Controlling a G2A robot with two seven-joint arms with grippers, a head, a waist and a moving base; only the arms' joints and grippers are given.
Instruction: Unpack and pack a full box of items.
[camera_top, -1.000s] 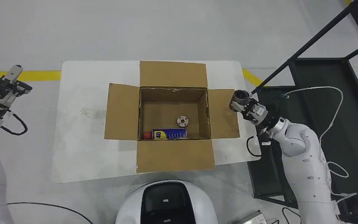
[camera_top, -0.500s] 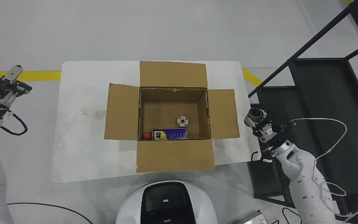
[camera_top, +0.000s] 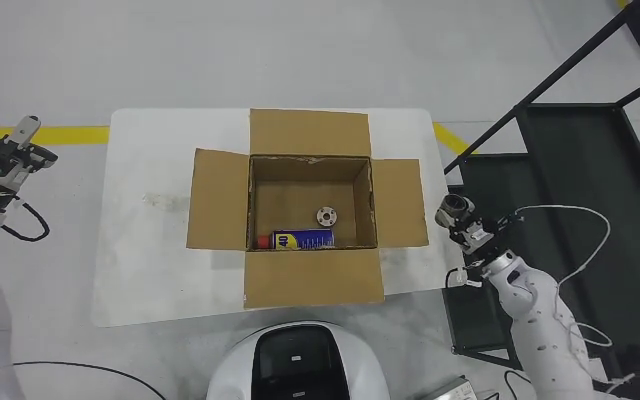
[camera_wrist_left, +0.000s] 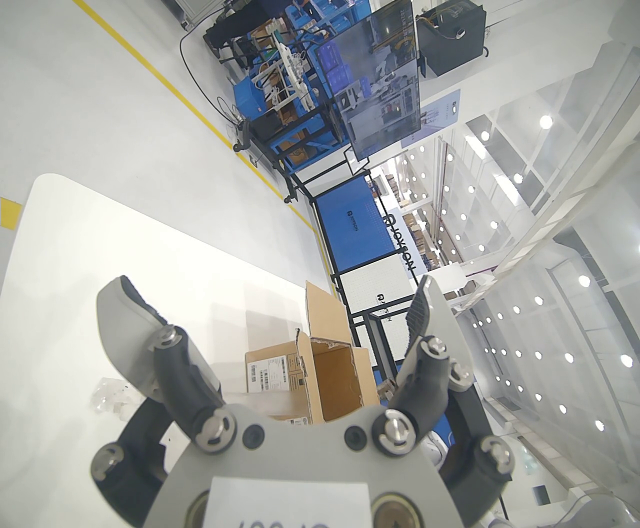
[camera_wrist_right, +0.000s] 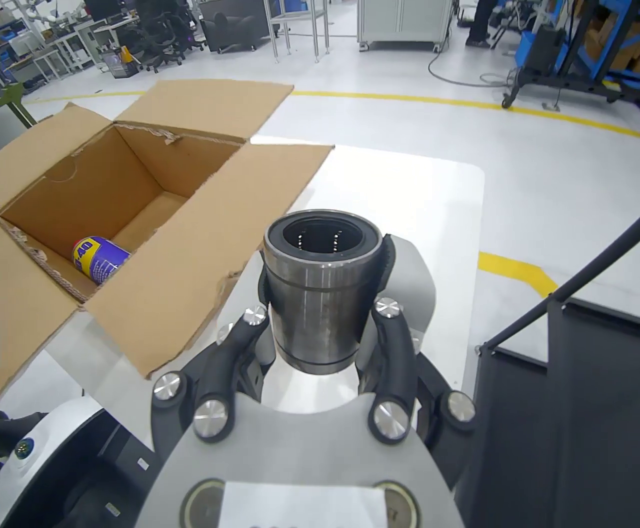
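Right arm backs away from the box with its load

I watch my right gripper (camera_top: 457, 213), clamped on the steel cylinder (camera_wrist_right: 320, 285), leave its place above the box's right flap (camera_top: 400, 203). It draws back toward me and outward, ending just past the right side of the table (camera_top: 425, 140). Over the last half second it keeps moving.

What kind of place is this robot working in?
Probably an industrial robotics lab or workshop: yellow floor lines, blue racks and a large screen stand beyond the white table with its box.
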